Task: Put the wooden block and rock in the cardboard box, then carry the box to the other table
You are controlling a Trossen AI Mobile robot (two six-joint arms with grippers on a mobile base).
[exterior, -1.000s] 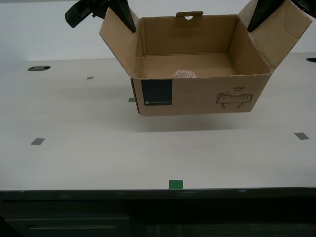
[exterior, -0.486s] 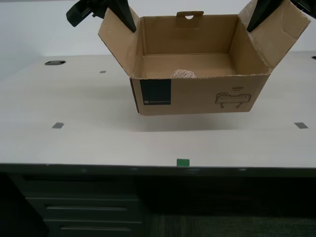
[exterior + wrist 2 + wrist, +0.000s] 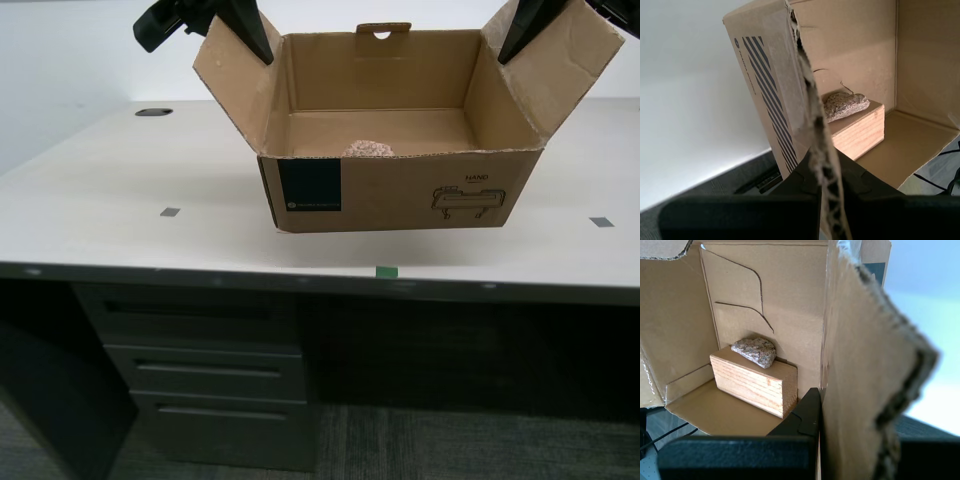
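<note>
The cardboard box point(image 3: 400, 190) hangs in the air by its two side flaps, its open top up. My first gripper point(image 3: 255, 40) is shut on the flap at the exterior view's left. My second gripper point(image 3: 520, 35) is shut on the flap at the exterior view's right. Inside, the wooden block point(image 3: 757, 385) lies on the box floor with the rock point(image 3: 756, 350) resting on top of it. The second wrist view shows the same block point(image 3: 860, 132) and rock point(image 3: 845, 105) past the pinched flap. Only the rock's top point(image 3: 368, 149) shows over the front wall in the exterior view. The other table is out of view.
Behind and below the box is a smooth white desk point(image 3: 120, 200) with grey drawers point(image 3: 210, 370) under its front edge. On the desk are a green tape mark point(image 3: 386, 271), grey marks point(image 3: 170, 212) and a cable hole point(image 3: 153, 112). Dark carpet lies below.
The camera has backed away from the desk: the desk's front edge and drawers have come into view. The box stays gripped at the same place in the view.
</note>
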